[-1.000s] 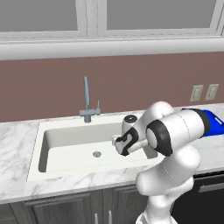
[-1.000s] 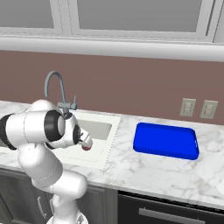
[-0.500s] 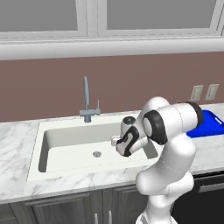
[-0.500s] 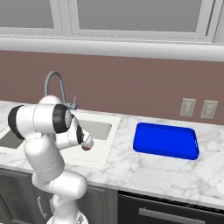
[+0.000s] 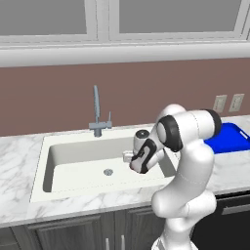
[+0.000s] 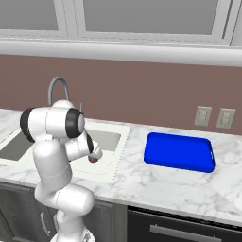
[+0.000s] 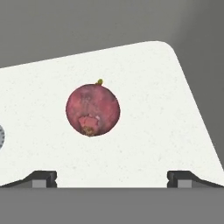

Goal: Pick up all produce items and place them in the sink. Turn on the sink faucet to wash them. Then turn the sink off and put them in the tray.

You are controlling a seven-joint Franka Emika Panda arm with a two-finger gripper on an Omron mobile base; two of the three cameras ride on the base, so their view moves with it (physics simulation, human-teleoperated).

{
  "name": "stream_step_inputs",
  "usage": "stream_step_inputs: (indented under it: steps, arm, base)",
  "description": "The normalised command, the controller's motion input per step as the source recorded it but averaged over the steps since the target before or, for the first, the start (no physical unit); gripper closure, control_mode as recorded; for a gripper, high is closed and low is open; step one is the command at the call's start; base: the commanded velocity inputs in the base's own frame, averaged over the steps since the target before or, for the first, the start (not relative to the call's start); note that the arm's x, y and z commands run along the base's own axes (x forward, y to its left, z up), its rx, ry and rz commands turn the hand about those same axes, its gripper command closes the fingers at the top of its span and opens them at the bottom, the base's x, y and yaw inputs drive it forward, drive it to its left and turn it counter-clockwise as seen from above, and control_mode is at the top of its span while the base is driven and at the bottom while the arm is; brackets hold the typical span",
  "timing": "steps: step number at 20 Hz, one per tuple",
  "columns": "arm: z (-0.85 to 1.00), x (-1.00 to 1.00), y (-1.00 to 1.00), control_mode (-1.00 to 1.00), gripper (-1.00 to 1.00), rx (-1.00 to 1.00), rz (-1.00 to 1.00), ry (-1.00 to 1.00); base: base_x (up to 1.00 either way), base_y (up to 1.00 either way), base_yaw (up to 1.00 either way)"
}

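A small dark red-maroon round fruit (image 7: 92, 110) with a tiny green stem lies on the off-white floor of the sink (image 7: 148, 87), ahead of my fingers and apart from them. The drain (image 7: 1, 136) is at the left edge of the hand view. My gripper (image 7: 112, 177) is open wide, its fingertips (image 7: 43, 177) far apart with nothing between them. From the base views, the gripper (image 5: 130, 157) hangs low over the right part of the sink (image 5: 73, 168), and the fruit (image 6: 93, 159) shows just under the hand. The faucet (image 5: 97, 111) stands behind the basin. The blue tray (image 6: 178, 151) lies on the counter to the right.
The marble counter (image 6: 156, 184) runs around the basin. Two wall outlets (image 6: 212, 117) sit above the tray. The faucet's arched spout (image 6: 58, 87) rises behind my arm. Dark cabinet fronts (image 5: 73, 234) are below the counter.
The arm's upper links have swung over the sink's right side. The hand has stayed over the same spot with its jaws open. The fruit has not moved.
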Motion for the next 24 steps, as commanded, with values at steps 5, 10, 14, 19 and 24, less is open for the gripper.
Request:
stream_step_inputs:
  steps: [5,10,14,19,24]
  arm:
    - [-0.19,0.19,0.02,-1.0,-1.0,0.0,0.0,0.0]
    - [-0.25,0.19,0.03,-1.0,-1.0,0.0,0.0,0.0]
    - [-0.29,0.19,0.02,-1.0,-1.0,0.0,0.0,0.0]
    - [-0.26,0.17,0.01,-1.0,-1.0,0.0,0.0,0.0]
    - [-0.21,0.15,0.0,-1.0,-1.0,0.0,0.0,0.0]
  base:
    - [0.0,0.0,0.0]
    - [0.0,0.0,0.0]
    - [0.0,0.0,0.0]
    - [0.0,0.0,0.0]
    - [0.0,0.0,0.0]
